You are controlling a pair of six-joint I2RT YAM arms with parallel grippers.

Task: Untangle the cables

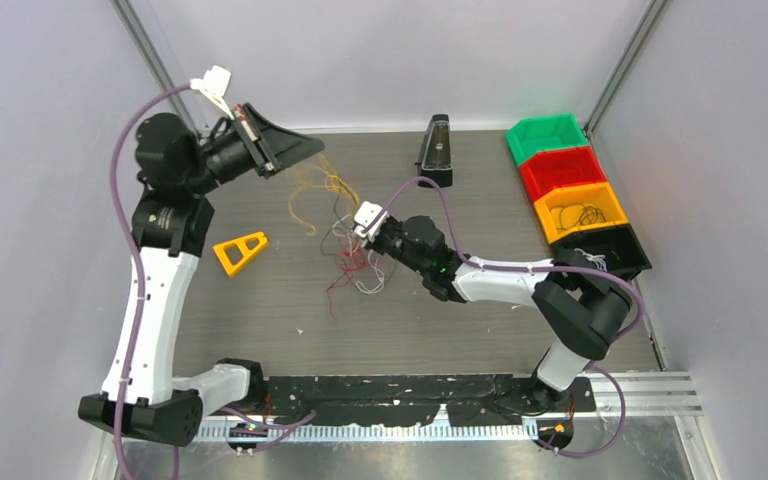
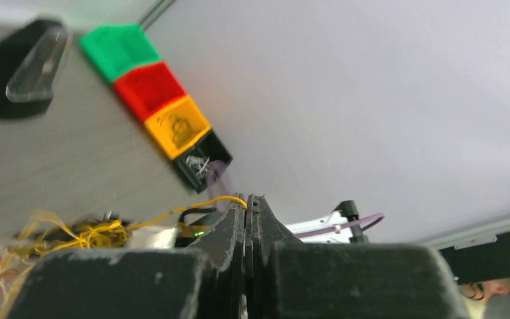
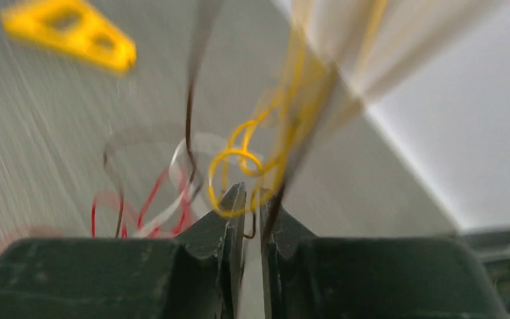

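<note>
Right end effector [image 3: 252,197], cables [image 3: 229,154] looped through its narrow jaws

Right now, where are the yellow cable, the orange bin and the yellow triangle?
yellow cable [image 2: 172,214], left wrist view, middle of the taut strand.
orange bin [image 1: 543,220], top view, left wall.
yellow triangle [image 1: 226,260], top view, lower left corner.

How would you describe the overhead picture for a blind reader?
Two robot arms work a tangle of thin wires mid-table: the raised left end effector pinches a yellow strand, the right end effector reaches into the tangle. A yellow triangle lies left; coloured bins line the right.
</note>
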